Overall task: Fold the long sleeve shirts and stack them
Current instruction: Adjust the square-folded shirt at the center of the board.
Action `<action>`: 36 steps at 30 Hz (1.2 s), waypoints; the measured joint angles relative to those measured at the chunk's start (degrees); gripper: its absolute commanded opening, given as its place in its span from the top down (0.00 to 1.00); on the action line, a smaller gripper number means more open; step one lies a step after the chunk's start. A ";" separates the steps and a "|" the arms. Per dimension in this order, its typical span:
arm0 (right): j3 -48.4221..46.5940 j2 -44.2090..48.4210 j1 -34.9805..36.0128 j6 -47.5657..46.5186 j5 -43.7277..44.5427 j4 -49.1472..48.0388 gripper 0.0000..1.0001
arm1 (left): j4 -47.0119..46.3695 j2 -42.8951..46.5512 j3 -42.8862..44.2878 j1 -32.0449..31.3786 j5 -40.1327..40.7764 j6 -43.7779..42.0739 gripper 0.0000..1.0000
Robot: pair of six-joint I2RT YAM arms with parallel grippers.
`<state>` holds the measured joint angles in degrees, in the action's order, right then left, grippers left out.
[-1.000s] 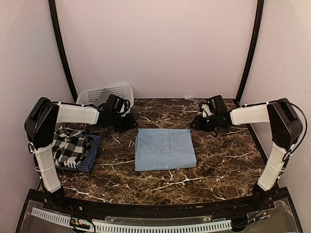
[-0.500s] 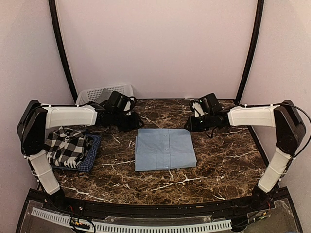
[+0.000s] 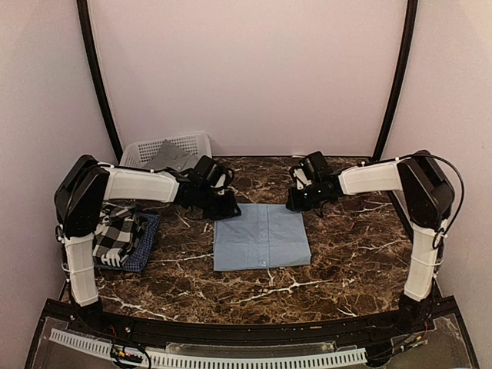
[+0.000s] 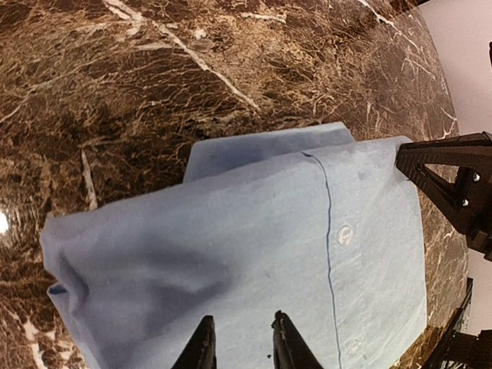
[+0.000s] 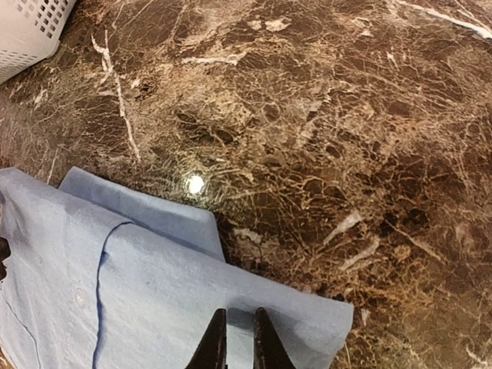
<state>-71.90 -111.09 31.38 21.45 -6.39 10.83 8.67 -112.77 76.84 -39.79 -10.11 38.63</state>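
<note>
We define 12 o'clock as the far side of the top view, away from the arm bases.

1. The light blue shirt (image 3: 261,236) lies folded into a flat rectangle at the centre of the marble table (image 3: 354,265). Its button placket faces up.
2. The left gripper (image 4: 242,317) is at the shirt's 11 o'clock corner. In the left wrist view its fingers stand apart over the cloth, with blue fabric visible between them.
3. The right gripper (image 5: 239,311) is at the shirt's 1 o'clock corner. Its fingers are separated by a narrow gap above the folded edge. We cannot tell whether either pair of tips touches the cloth.
4. At 9 o'clock from the light blue shirt, the black-and-white checked shirt (image 3: 115,233) rests on the dark blue shirt (image 3: 146,244), partly behind the left arm.
5. At 11 o'clock, in the table's far corner, the white lattice basket (image 3: 192,141) holds the grey shirt (image 3: 171,156).
</note>
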 measured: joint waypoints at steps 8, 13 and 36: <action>-6.73 -7.28 -1.86 -0.81 -0.52 0.90 0.83 | 0.83 -5.16 3.80 4.02 1.14 -0.81 0.78; -7.45 -8.81 -2.91 -1.49 -1.25 1.90 0.78 | 1.68 -7.56 3.82 7.32 1.09 -1.22 0.78; -1.62 10.32 4.52 -3.28 1.29 7.69 0.55 | 7.32 6.21 -2.19 7.82 0.02 -2.56 0.50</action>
<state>-73.52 -100.77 35.90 18.17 -5.10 18.52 15.99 -106.56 74.65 -31.97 -10.09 36.07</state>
